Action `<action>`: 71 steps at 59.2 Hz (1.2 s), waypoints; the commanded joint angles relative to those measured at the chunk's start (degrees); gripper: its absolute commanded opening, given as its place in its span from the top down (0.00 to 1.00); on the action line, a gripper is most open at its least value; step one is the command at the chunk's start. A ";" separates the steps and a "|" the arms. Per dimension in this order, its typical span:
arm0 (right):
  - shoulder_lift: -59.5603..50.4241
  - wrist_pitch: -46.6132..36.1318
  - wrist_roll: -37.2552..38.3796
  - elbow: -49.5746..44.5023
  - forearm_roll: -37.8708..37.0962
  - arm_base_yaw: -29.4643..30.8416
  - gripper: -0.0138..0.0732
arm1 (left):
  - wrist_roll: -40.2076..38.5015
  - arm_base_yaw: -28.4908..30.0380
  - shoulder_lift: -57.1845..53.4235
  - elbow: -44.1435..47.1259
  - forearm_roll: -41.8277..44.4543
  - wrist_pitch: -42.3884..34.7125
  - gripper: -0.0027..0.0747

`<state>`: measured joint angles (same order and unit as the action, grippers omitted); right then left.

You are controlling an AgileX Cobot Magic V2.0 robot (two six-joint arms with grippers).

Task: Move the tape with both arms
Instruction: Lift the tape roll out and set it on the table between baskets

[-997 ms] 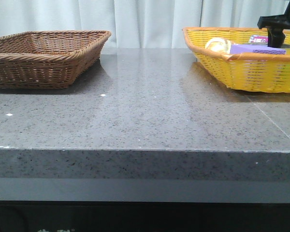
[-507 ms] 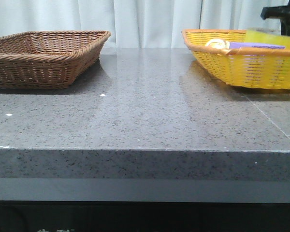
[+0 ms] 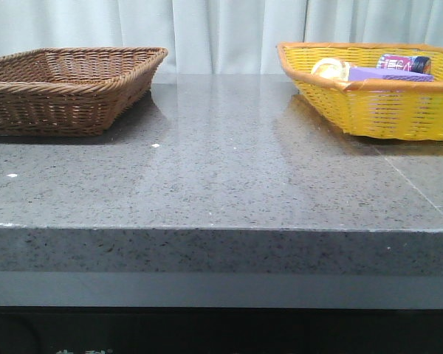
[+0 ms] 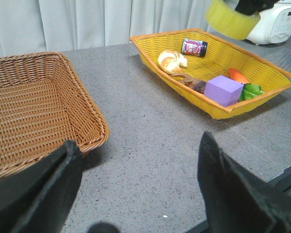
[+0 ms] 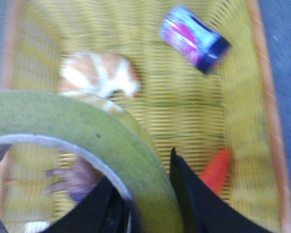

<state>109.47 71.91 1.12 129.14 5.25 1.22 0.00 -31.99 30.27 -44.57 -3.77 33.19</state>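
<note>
Tape (image 4: 231, 18) now lifted beyond front view

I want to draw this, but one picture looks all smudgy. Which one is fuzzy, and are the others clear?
The right wrist view is fuzzy: the big yellow tape roll in the right hand and the yellow woven basket are smeared. The front view is sharp, with pale reflections on the shiny grey stone table. The left wrist view is mostly clear, though the left hand's black fingers look soft.
</note>
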 commanded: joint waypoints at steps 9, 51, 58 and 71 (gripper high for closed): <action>-6.96 1.74 -1.59 0.00 1.85 -12.75 0.70 | -0.54 -0.46 0.54 -1.56 -0.74 -4.78 0.33; 6.18 -1.24 -6.14 -9.15 -7.38 -33.46 0.70 | -0.54 -0.46 0.54 -1.56 -0.74 -4.78 0.33; 8.09 -1.10 -6.14 -9.09 -10.28 -33.46 0.70 | -0.54 -0.46 0.54 -1.56 -0.74 -4.78 0.33; 8.95 -0.82 -6.14 -8.97 -10.51 -33.41 0.53 | -0.54 -0.46 0.54 -1.56 -0.74 -4.78 0.33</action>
<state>122.48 71.80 -4.52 118.33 -4.69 -32.31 0.00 -31.99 30.27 -44.57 -3.82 33.15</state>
